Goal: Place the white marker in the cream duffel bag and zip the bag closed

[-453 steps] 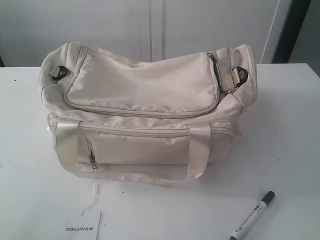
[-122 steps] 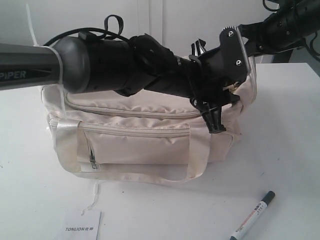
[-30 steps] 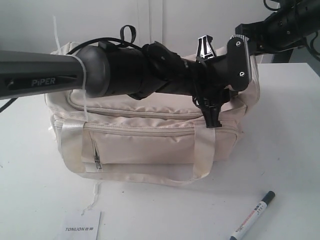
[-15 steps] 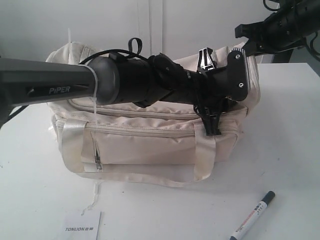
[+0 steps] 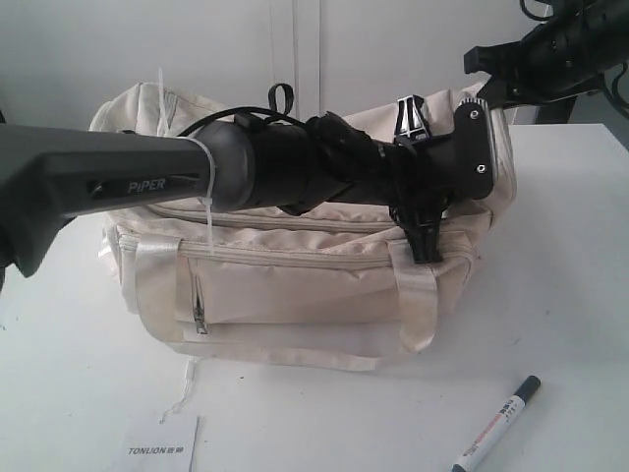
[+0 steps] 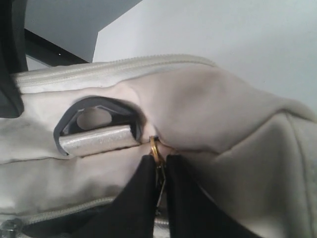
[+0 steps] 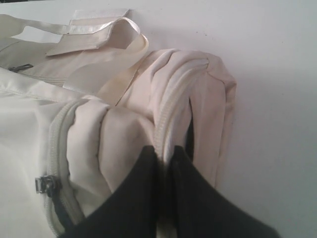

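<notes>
The cream duffel bag (image 5: 295, 280) stands mid-table. My left arm reaches across its top, and the left gripper (image 5: 425, 244) is at its right end. In the left wrist view that gripper (image 6: 158, 159) is shut on the gold zip pull ring (image 6: 155, 148), beside a dark end ring (image 6: 94, 115). In the right wrist view my right gripper (image 7: 165, 151) is shut on a fold of the bag's end fabric by the zip seam (image 7: 168, 116). The white marker (image 5: 496, 425) lies on the table at the front right, away from both grippers.
A white card printed TONLION (image 5: 162, 448) lies at the front left by a loose string. The right arm (image 5: 550, 44) comes in from the top right behind the bag. White table (image 5: 550, 295) all round, with a wall behind.
The bag and the left arm have shifted a little to the right. Both grips are unchanged, and the marker has not moved.
</notes>
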